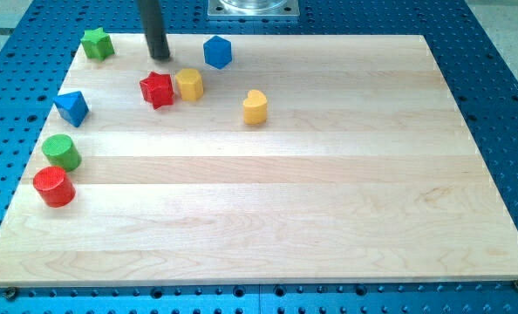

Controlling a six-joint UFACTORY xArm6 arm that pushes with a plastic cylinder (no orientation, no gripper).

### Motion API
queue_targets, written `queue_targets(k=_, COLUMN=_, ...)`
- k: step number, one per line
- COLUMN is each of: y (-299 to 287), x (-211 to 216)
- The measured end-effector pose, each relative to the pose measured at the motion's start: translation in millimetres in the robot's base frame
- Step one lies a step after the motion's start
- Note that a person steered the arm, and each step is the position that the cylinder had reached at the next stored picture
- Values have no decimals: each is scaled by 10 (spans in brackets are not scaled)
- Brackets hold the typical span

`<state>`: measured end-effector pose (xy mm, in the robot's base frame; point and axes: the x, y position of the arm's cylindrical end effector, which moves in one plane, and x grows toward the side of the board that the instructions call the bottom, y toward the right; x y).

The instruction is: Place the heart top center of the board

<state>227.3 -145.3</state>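
Observation:
The yellow heart [255, 107] lies on the wooden board [329, 192], a little left of centre in the upper part. My tip [160, 57] is near the board's top edge at the upper left, well left of the heart, just above the red star [157, 89] and apart from it. A yellow hexagon [189, 85] sits right next to the red star. A blue hexagon [217, 51] stands to the right of my tip near the top edge.
A green star [97, 43] sits at the top left corner. A blue triangle [71, 107], a green cylinder [61, 152] and a red cylinder [54, 186] line the left edge. A metal base [253, 8] is above the board's top edge.

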Motion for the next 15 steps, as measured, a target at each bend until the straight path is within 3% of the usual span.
queue_targets(k=1, y=548, x=-87)
queue_targets(k=2, y=615, x=438)
queue_targets(k=3, y=714, x=580)
queue_targets(k=5, y=1022, x=-129)
queue_targets(k=9, y=1162, x=1832)
queue_targets(k=10, y=1450, x=1988)
queue_targets(k=12, y=1394, x=618)
queue_targets(k=13, y=1412, x=427)
queue_targets(k=15, y=2000, x=236)
